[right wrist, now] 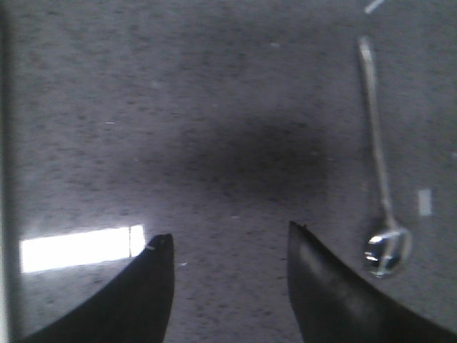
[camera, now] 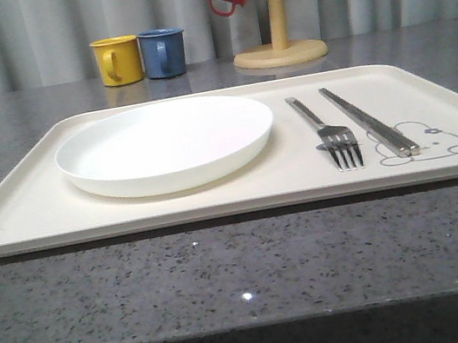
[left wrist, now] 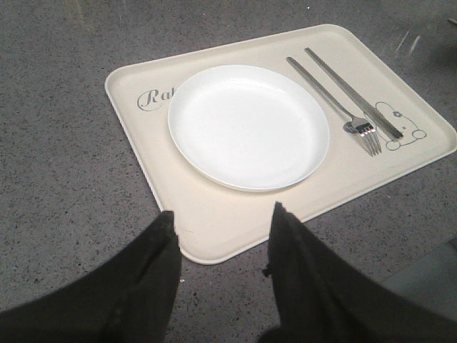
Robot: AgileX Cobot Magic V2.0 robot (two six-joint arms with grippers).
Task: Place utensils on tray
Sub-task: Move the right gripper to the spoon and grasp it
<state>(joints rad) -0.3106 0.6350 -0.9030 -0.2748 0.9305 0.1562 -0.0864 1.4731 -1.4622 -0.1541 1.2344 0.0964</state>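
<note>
Cream tray (camera: 34, 217) holds plate (camera: 165, 144), fork (camera: 328, 132), chopsticks (camera: 370, 122) (spoon (right wrist: 382, 193) on countertop); both tools (left wrist: 221, 239) (right wrist: 230, 246) spread apart.

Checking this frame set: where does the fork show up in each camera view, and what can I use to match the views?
Front view: the fork lies on the tray, right of the plate, tines toward the camera, chopsticks on its right.
Left wrist view: fork between plate and chopsticks, tines by the rabbit drawing.
Right wrist view: no fork; a spoon lies on the counter.
Shared landmark: the rabbit drawing, front and left wrist views.
</note>
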